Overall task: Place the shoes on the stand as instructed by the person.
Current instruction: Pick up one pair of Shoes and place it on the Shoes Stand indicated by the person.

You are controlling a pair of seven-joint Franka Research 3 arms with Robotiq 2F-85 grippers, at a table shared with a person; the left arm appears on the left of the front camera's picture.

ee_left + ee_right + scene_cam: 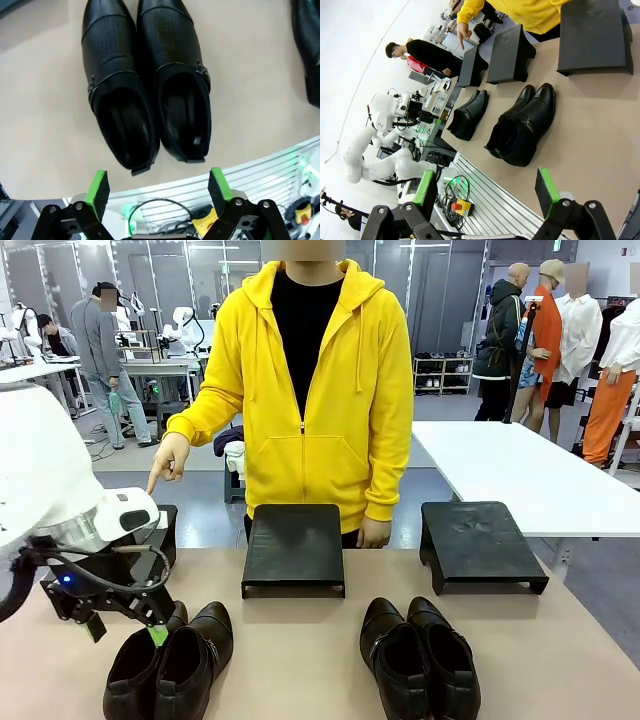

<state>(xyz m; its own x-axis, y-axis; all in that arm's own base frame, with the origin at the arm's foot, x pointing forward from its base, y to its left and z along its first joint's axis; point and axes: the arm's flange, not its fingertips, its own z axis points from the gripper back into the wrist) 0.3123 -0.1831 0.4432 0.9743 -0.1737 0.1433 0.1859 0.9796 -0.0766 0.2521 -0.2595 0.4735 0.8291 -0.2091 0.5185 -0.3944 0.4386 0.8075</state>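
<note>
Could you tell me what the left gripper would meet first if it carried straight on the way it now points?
Most likely the black ankle-high pair: the open left gripper points at their heel openings, though the gap is hard to judge.

floor: grey (200,508) | right: white table (520,475) | back: low shelf (443,375), glass partitions (215,275) | left: workbenches (158,366)
</note>
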